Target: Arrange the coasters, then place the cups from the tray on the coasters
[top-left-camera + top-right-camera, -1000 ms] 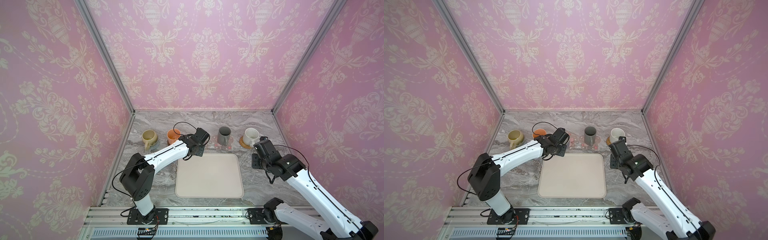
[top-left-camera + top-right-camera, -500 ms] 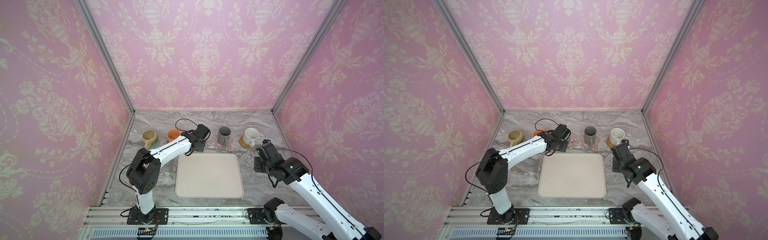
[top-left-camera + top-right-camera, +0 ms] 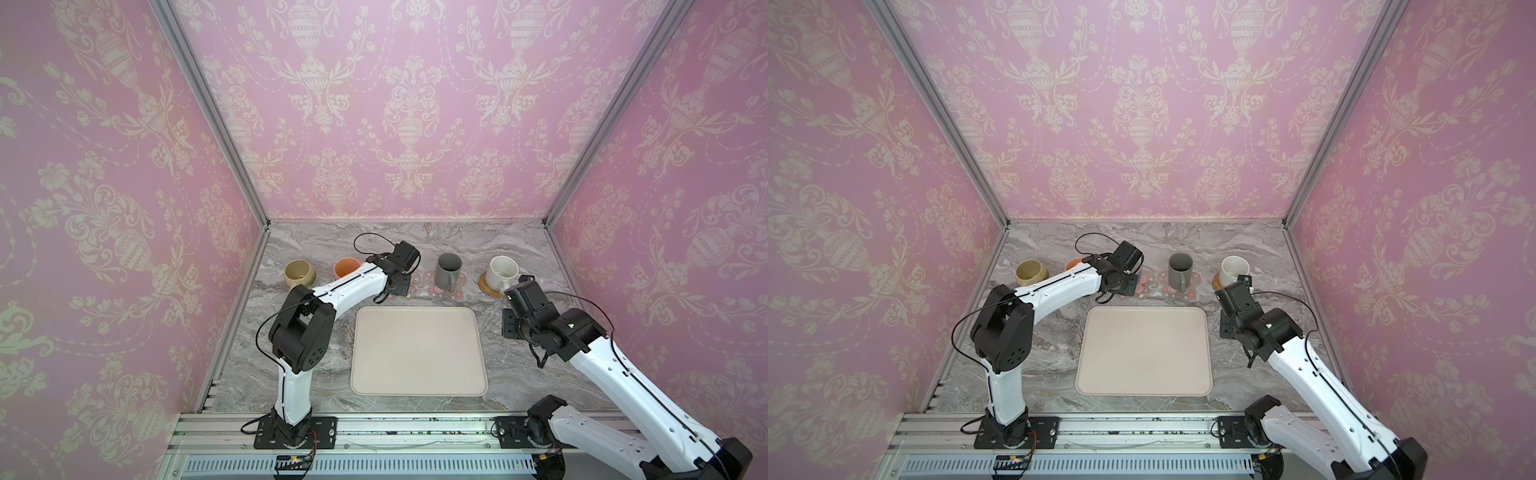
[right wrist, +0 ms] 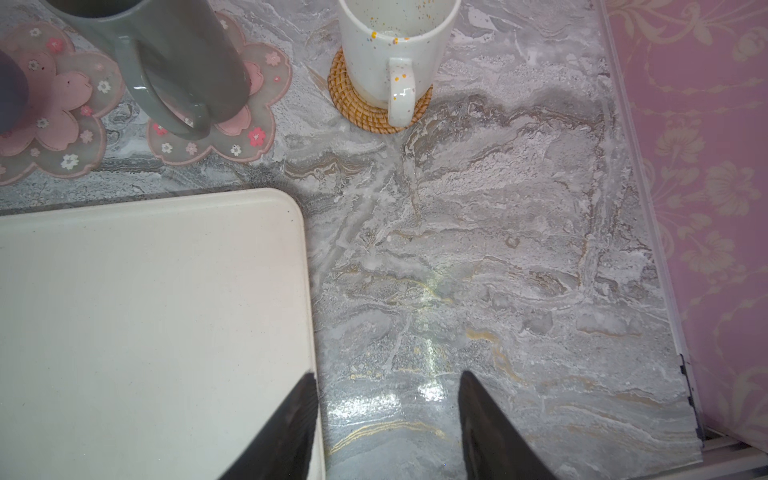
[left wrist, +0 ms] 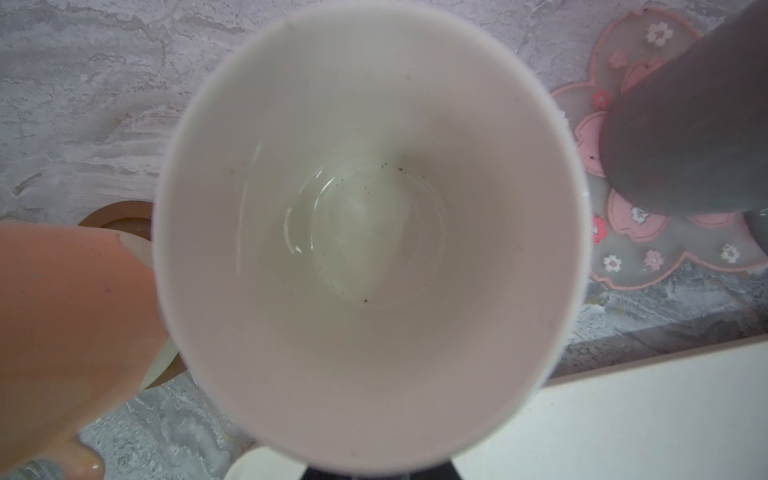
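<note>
My left gripper (image 3: 400,283) (image 5: 374,473) is shut on the lavender cup (image 5: 370,232), whose white inside fills the left wrist view. The cup stands at a pink flower coaster (image 4: 54,108); I cannot tell whether it rests on the coaster. The arm hides it in both top views. The dark grey cup (image 3: 448,272) is on the other flower coaster (image 4: 249,120). On the tan rattan coaster (image 4: 357,108) stands the white speckled cup (image 3: 500,272). A dark brown disc (image 5: 124,212) lies under the peach-orange cup (image 3: 347,268). The olive-yellow cup (image 3: 299,272) is far left. My right gripper (image 4: 386,415) (image 3: 510,328) hangs open by the tray's right edge.
The cream tray (image 3: 417,349) (image 3: 1144,349) lies mid-table with nothing on it. Pink wallpapered walls close in the left, back and right sides. The left arm stretches across the table in front of the peach-orange cup.
The left arm's elbow has swung inward and forward while its gripper with the lavender cup edged slightly toward the back row. The right arm has barely shifted.
</note>
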`<state>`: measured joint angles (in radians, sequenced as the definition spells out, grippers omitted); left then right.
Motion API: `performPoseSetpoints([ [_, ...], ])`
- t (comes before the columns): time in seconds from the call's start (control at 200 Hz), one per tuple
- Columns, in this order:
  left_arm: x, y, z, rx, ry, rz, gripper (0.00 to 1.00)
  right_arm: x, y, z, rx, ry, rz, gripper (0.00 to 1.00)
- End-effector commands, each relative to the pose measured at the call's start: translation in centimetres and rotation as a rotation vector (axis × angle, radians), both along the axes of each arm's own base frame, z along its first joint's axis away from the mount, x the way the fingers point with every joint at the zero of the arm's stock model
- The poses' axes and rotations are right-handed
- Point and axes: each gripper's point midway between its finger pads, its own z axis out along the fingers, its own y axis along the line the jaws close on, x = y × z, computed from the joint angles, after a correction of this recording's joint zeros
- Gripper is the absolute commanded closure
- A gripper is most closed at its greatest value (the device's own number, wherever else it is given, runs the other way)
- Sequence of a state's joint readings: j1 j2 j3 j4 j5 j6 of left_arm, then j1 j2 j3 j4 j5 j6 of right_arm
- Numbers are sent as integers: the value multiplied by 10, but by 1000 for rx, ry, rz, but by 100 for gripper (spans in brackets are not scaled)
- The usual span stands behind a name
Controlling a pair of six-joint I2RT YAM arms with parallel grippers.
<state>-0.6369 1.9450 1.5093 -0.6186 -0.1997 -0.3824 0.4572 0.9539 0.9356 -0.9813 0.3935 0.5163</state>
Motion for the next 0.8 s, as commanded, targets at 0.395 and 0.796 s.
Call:
performPoseSetpoints([
  [0.395, 20, -14, 18, -78, -52, 64, 100, 1, -3, -4, -17, -2, 5, 44],
  [0.796, 26, -17, 10, -93, -40, 109, 100, 1, -4, -5, -23, -7, 9, 43],
])
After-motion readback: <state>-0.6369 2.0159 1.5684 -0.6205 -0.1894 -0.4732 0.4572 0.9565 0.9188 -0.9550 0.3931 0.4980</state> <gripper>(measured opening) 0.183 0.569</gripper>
